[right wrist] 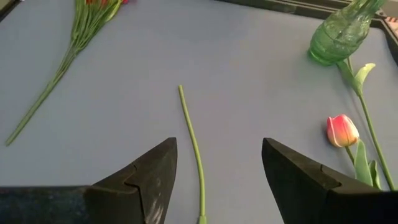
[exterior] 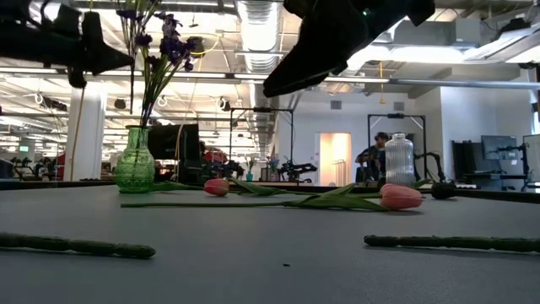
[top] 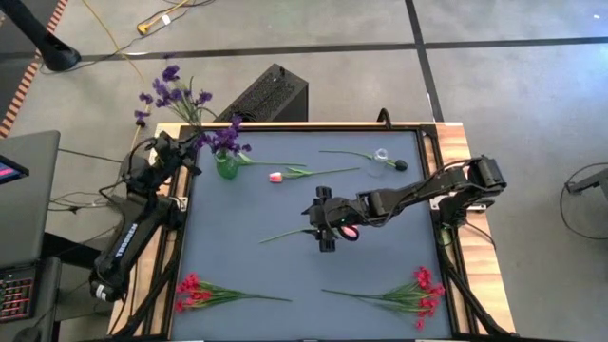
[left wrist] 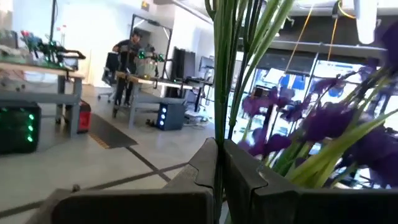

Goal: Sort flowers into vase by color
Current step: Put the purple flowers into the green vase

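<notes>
A green glass vase [top: 225,166] stands at the table's far left with purple flowers [top: 171,95] rising from it. My left gripper [top: 193,145] is shut at their stems, beside the vase and above its mouth. One pink tulip [top: 275,176] lies on its side right of the vase. A second pink tulip [top: 350,231] lies mid-table, its stem [right wrist: 193,143] running between the open fingers of my right gripper [right wrist: 217,180], which hovers above it. Red flower sprays lie at the near left [top: 190,285] and near right [top: 423,290]. My left gripper has a green stem [left wrist: 219,134] of the purple flowers in the seam between its two shut fingers. The fingers come at it about level, from the table's left side, and lie across the stem. The stem stands upright, with blooms [left wrist: 329,121] above and beside the fingers.
A clear glass vase [top: 382,155] stands at the far right, with a thin green stem [top: 347,154] lying beside it and a small dark object [top: 401,164] next to it. Raised black rails [top: 456,142] edge the table's mat. People work at desks in the room beyond.
</notes>
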Action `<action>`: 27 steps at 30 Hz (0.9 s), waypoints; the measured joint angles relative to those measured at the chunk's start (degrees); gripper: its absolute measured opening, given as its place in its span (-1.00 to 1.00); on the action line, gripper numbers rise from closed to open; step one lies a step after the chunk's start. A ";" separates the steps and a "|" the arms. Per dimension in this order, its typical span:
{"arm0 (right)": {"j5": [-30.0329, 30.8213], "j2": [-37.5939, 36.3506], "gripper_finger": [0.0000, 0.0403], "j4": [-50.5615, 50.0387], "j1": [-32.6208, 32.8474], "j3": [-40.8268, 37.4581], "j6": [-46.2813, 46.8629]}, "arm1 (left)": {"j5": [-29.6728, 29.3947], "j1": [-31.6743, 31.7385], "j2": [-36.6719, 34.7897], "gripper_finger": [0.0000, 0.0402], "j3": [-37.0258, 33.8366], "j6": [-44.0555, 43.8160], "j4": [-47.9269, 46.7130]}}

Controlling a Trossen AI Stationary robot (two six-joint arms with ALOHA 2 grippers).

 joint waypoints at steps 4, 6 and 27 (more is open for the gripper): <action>0.00 0.00 0.29 0.00 -0.28 0.00 -0.60 | -0.05 0.00 0.02 -1.00 -2.95 -1.57 3.70; 0.00 0.00 0.29 0.00 -0.39 0.00 -0.96 | -0.10 0.00 0.02 -1.00 -3.44 -1.59 3.68; 0.00 0.00 0.29 0.28 -0.39 0.00 -1.46 | 1.50 0.00 0.02 -1.00 -3.56 3.05 0.33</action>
